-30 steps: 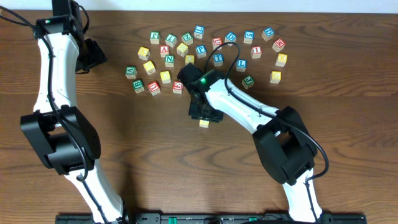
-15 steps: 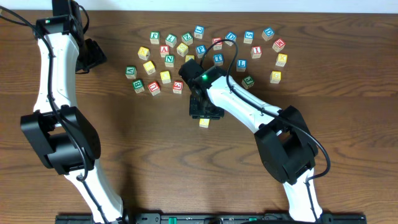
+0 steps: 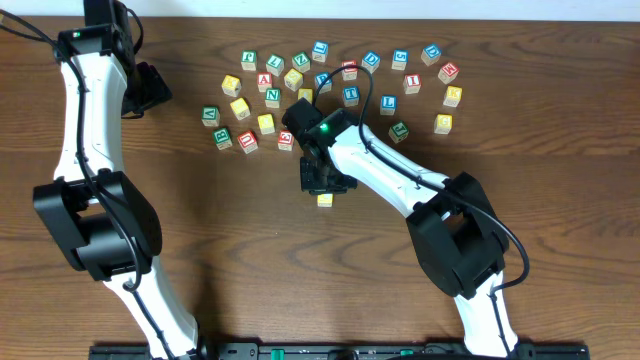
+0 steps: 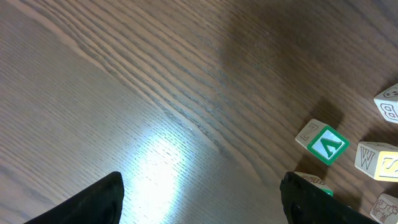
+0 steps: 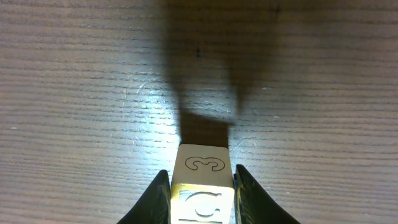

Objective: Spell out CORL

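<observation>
Right gripper point(image 5: 203, 198) clenched on small yellow-edged wooden letter block point(image 5: 202, 167), frame centre overhead | left gripper point(image 4: 202, 186) fingers spread, grasping nothing, upper left | scattered wooden letter blocks point(image 3: 272, 96) upper centre

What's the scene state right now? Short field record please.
right tool: shut on yellow block
yellow block position: apart from the others, nearer the robot
left tool: open, empty, over bare table
loose blocks: scattered on the far side, unsorted
near left tool: green block
spelled row: none visible yet
</observation>
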You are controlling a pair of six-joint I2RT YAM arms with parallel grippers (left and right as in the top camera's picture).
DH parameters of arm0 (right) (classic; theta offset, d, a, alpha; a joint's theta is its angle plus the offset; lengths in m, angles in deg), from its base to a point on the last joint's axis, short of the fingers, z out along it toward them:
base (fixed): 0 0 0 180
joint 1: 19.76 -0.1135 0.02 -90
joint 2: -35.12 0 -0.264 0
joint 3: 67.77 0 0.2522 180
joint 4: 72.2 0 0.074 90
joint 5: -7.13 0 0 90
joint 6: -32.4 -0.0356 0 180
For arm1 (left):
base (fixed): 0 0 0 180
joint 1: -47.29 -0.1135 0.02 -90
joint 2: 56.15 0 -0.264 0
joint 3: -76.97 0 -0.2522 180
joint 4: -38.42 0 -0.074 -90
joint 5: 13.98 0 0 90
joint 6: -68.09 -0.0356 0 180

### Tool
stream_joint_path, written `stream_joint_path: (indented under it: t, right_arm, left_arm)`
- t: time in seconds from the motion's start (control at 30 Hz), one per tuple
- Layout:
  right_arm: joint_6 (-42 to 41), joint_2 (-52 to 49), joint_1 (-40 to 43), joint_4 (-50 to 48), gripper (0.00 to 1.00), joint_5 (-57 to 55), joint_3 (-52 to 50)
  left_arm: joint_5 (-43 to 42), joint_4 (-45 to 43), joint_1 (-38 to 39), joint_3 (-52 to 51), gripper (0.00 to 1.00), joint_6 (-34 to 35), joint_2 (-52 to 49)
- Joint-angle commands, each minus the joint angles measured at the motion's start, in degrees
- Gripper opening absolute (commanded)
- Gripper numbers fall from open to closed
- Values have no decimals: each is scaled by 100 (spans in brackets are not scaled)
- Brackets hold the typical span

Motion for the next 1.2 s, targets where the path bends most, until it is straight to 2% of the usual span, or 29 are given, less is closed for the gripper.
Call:
stream_joint_path:
  t: [0.0,0.03,0.27,0.4,0.5,0.6,0.7,0.8,0.93,1.07,1.17]
  right_arm:
    - [153,-61,-28,-4,24,-133,-22]
    - [153,-61,-28,-11,24,-133,-22]
    - [308,11,70,-70,49,-136,240]
    - [529,39,376,175,52,-133,1012]
    - [933,39,894,365,60,-133,2111]
    - [1078,39,1379,378,60,-105,2830]
    - [1436,39,1829,411,62,17,3495]
    - [1543,39,2044,295,63,22,3644]
    - [1541,-72,1961,-109,62,192,3633]
    - [1563,-413,1537,-1023,61,337,3635]
    - [1563,-686,1283,-1327,61,188,3635]
  left_arm:
    - [33,37,2,28,79,11,-59]
    - [33,37,2,28,79,11,-59]
    - [33,37,2,28,79,11,-59]
    - [35,13,-2,33,79,7,-57]
    - [31,17,-37,282,79,-186,28]
    - [11,-7,-46,385,79,-356,404]
    - [13,-50,-46,387,80,-535,1237]
    - [13,4,-46,385,80,-535,1683]
    - [13,39,-46,372,80,-533,1794]
    - [15,39,-48,304,80,-533,1676]
    - [20,39,-48,289,80,-533,1644]
